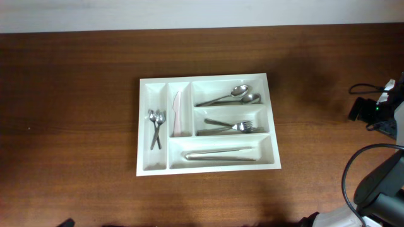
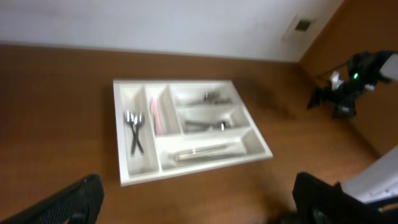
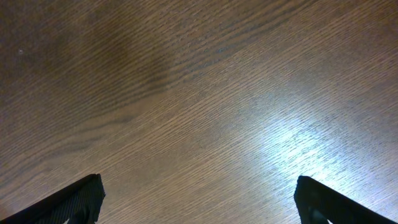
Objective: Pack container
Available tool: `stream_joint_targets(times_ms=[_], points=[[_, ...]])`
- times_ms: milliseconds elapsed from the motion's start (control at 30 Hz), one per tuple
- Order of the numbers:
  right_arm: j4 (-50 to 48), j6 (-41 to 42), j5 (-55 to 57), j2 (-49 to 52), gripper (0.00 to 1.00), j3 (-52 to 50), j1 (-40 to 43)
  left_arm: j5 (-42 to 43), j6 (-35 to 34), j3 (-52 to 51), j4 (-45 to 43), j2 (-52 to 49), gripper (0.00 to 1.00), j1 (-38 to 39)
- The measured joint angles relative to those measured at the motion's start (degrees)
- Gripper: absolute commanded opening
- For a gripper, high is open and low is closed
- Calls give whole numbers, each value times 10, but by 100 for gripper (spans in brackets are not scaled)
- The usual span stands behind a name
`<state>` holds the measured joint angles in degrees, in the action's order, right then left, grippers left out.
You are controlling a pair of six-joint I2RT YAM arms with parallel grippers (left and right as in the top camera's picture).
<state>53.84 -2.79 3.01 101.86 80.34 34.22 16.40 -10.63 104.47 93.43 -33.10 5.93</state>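
Left fingers [image 2: 68, 202] spread wide with nothing between them, dark tips at both lower corners of the left wrist view. Right fingers [image 3: 71, 199] likewise apart and empty over bare counter [image 3: 205, 112]; that view gives only wood grain and a glare patch.

Container [image 1: 154, 161]: white rectangular tray, centre of the overhead frame, flat on the brown counter. Two narrow compartments at its left, three wide ones stacked at its right. Small spoons [image 1: 155, 126] in the leftmost slot, pale knife [image 1: 177, 113] in the next. Larger spoons [image 1: 230, 96] top, forks [image 1: 230, 127] middle, long steel pieces [image 1: 221, 154] bottom.

Left wrist view blurs the cutlery but adds a pale wall with a socket plate [image 2: 303, 25], upper right. Right arm [image 1: 385, 107] shows a green light at the right edge overhead.
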Motion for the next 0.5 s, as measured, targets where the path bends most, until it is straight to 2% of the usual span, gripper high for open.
stream_joint_targets(times_ms=[200,333,500], points=[[0,0,0,0,99,0,0,9,97,-9,-58,0,99,0],[0,0,0,0,99,0,0,11,145,-50,-93,1,99,-17],[-1,0,0,0,99,0,0,12,173,-158,-219,32,99,-45]])
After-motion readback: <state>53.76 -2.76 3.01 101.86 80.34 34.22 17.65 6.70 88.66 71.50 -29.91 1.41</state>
